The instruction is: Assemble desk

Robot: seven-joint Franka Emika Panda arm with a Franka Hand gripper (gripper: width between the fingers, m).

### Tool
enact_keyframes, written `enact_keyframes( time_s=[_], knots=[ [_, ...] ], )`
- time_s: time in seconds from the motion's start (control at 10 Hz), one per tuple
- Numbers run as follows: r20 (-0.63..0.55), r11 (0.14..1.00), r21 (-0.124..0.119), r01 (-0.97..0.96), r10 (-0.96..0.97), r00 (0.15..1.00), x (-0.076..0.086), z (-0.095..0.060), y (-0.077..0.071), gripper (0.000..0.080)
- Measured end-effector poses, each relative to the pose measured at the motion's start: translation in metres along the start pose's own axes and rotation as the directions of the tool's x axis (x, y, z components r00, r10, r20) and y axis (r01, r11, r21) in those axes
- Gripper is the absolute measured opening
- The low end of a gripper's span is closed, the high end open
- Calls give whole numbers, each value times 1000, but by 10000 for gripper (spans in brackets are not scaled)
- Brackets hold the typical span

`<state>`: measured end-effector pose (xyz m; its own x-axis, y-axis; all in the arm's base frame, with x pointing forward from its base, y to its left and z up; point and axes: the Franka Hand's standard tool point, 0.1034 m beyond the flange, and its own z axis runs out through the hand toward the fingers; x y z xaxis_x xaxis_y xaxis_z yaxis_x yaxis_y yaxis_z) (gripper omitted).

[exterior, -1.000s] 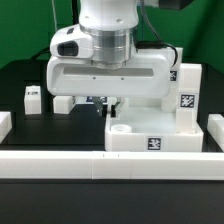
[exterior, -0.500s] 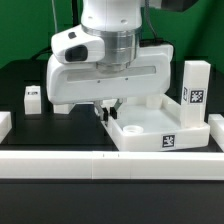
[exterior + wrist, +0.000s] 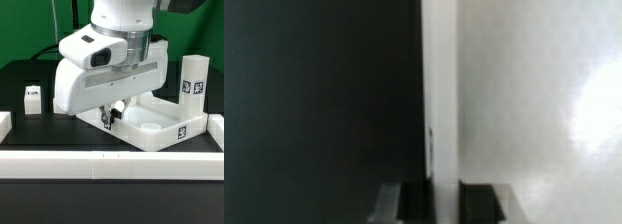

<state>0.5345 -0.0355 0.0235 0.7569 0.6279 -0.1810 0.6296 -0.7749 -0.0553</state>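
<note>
We see the gripper (image 3: 112, 117) pressed together on the thin side wall of the tabletop (image 3: 152, 138), near the middle of the side toward the exterior view's left. In the wrist view its fingers (image 3: 404, 202) pinch this wall from both sides. The tabletop lies a little turned (not parallel to the front rail (image 3: 100, 163)) near the front edge of the table (image 3: 40, 125), toward the exterior view's right. The standing leg (image 3: 192, 84) is upright at its right corner. The second leg (image 3: 32, 96) sits well apart, near the table's edge on the exterior view's left.

White tabletop (image 3: 150, 138) and white leg (image 3: 195, 72) carry black-and-white square tags, on a black table (image 3: 30, 128).
</note>
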Motion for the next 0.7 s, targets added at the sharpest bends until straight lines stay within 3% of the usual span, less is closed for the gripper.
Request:
enact_keyframes(
  time_s=[0.1,0.4,0.7],
  knots=[
    [-6,997,-20,79,-79,997,1,-2,2,63],
    [8,979,-26,201,-201,980,-2,0,5,63],
    [37,899,-57,435,-433,900,22,-5,0,63]
  ],
)
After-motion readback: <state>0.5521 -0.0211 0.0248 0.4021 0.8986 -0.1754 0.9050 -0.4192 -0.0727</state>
